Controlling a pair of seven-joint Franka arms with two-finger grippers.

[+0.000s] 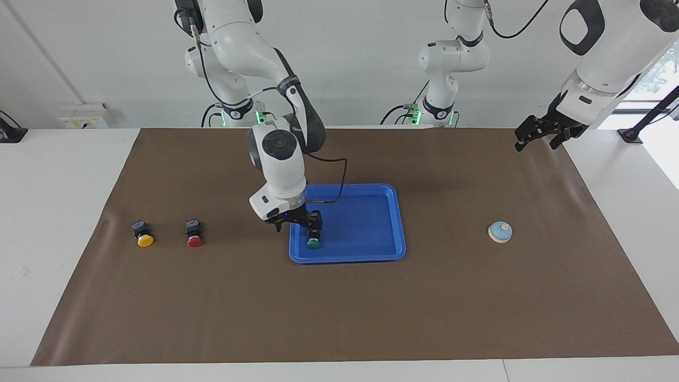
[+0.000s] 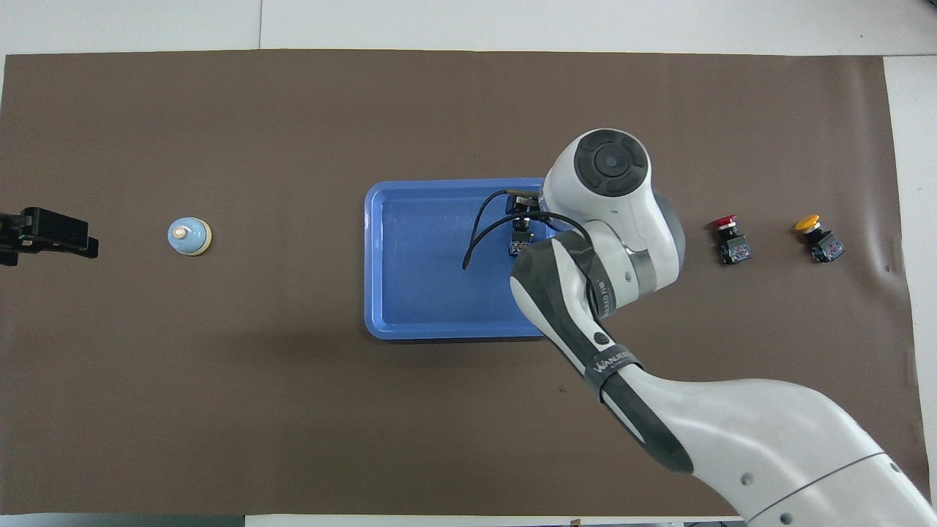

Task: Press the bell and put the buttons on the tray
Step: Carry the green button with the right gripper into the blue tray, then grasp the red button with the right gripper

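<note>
The green button (image 1: 313, 243) lies in the blue tray (image 1: 371, 249), close to its rim toward the right arm's end. My right gripper (image 1: 296, 223) hangs open just above that rim, one finger still close beside the button, nothing held. From overhead, the right wrist covers this gripper, and only the green button's black body (image 2: 521, 241) peeks out over the tray (image 2: 410, 293). The red button (image 1: 194, 233) (image 2: 730, 240) and the yellow button (image 1: 143, 234) (image 2: 818, 238) lie on the mat toward the right arm's end. The bell (image 1: 500, 232) (image 2: 189, 236) sits toward the left arm's end. My left gripper (image 1: 541, 133) (image 2: 44, 234) waits open, raised over the mat's edge.
A brown mat (image 1: 339, 318) covers the table, with white tabletop around it. A black cable (image 2: 476, 241) loops from the right wrist over the tray. The right arm's forearm (image 2: 695, 424) spans the mat between the tray and the robots.
</note>
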